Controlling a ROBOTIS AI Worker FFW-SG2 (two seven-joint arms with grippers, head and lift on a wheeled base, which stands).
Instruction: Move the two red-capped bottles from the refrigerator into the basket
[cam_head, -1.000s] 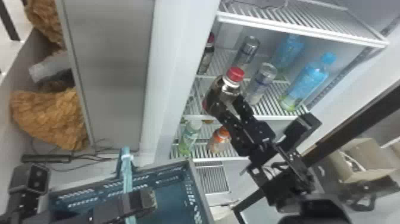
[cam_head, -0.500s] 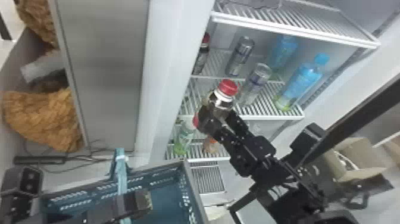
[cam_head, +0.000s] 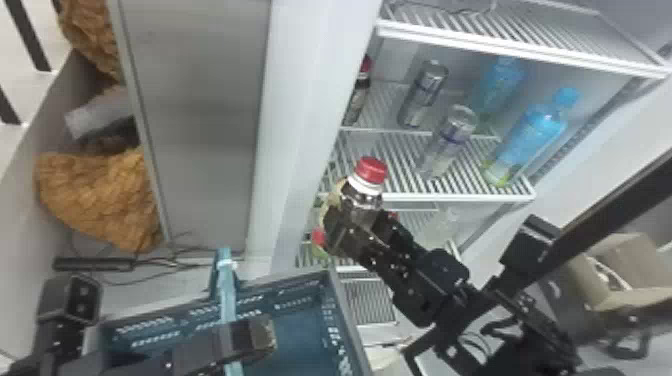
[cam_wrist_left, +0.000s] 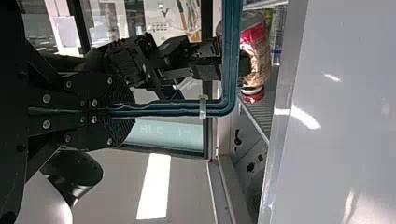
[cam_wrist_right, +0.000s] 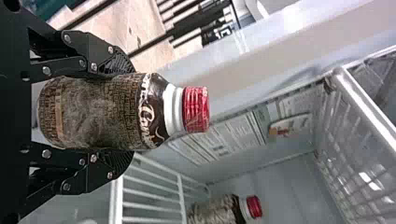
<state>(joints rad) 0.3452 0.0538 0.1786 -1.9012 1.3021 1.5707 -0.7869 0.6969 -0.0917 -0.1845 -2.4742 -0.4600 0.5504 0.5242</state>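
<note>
**One Red-Capped Bottle in Our Right Gripper, Another Standing on the Shelf**

We are holding a red-capped bottle (cam_head: 362, 197) in our right gripper (cam_head: 369, 227), its fingers closing on the bottle's sides. The cap is pointing up, and in the head view the bottle is showing in front of the refrigerator's shelves, beyond the basket (cam_head: 345, 325). The right wrist view is showing the dark bottle lying between the two fingers, its white neck and red cap sticking out past them.

Our left gripper (cam_head: 257, 336) is empty beside the basket's handle (cam_head: 226, 285); the left wrist view is showing the fingers closed beside the blue bar.

A second red-capped bottle (cam_head: 357, 97) is standing upright inside the refrigerator (cam_head: 316, 100), near the shelf's left end in the head view. Two silvery cans (cam_head: 424, 95) and two blue bottles (cam_head: 532, 135) are standing to its right on the same shelf.

Off to our right, an open cardboard box (cam_head: 645, 270) is sitting outside the refrigerator. On our left, brown bundles (cam_head: 100, 200) are lying beyond a grey panel (cam_head: 195, 120), with a black power strip (cam_head: 92, 264) resting near them.
</note>
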